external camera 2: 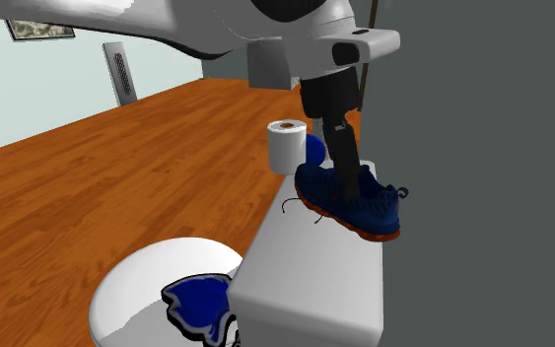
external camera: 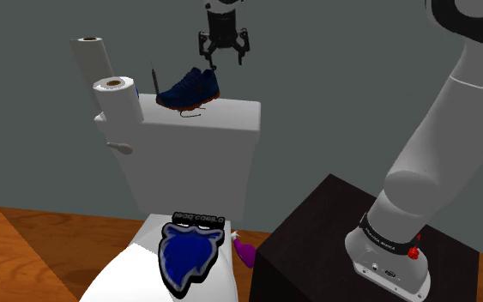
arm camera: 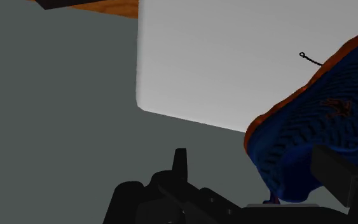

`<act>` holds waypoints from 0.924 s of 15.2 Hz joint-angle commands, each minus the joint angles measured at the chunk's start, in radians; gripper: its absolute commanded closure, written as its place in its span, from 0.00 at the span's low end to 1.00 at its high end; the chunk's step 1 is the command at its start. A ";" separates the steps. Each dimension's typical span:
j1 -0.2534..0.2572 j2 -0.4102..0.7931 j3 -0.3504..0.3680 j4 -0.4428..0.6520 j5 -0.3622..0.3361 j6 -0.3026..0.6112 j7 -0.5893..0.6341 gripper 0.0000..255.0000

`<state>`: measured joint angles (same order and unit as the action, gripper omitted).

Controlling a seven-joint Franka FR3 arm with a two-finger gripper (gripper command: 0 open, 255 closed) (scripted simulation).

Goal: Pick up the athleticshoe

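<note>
A dark blue athletic shoe (external camera: 190, 89) with an orange sole lies on the white toilet tank lid (external camera: 231, 116), near the lid's back edge by the grey wall. My black gripper (external camera: 224, 62) hangs just above the shoe's heel end, fingers apart. In the second exterior view the gripper (external camera 2: 347, 168) reaches down to the shoe (external camera 2: 364, 204), one finger in front of its upper. In the wrist view the shoe (arm camera: 311, 133) lies toward one finger (arm camera: 336, 175). The other finger (arm camera: 180, 159) stands well away from it, over the lid's edge (arm camera: 190, 70). Nothing is clasped.
Two toilet paper rolls (external camera: 116, 96) (external camera: 89, 53) stand at the tank's far end, with a blue object (external camera 2: 313, 150) behind one. Below the tank are the white toilet seat lid (external camera: 128, 274), a blue beard-shaped item (external camera: 191, 254) and a purple thing (external camera: 244, 251). The dark stand (external camera: 316, 232) is at the shoulder view's lower right.
</note>
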<state>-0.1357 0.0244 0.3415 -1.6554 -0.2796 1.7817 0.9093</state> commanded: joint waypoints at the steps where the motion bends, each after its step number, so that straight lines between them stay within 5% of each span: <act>1: 0.013 0.093 0.009 0.115 -0.048 -0.040 0.067 0.00; 5: 0.069 0.308 -0.001 0.406 -0.144 -0.147 0.163 0.00; 14: 0.054 0.286 -0.006 0.274 -0.141 -0.040 0.193 0.00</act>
<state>-0.0813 0.3102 0.3351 -1.3674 -0.4210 1.7328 1.0995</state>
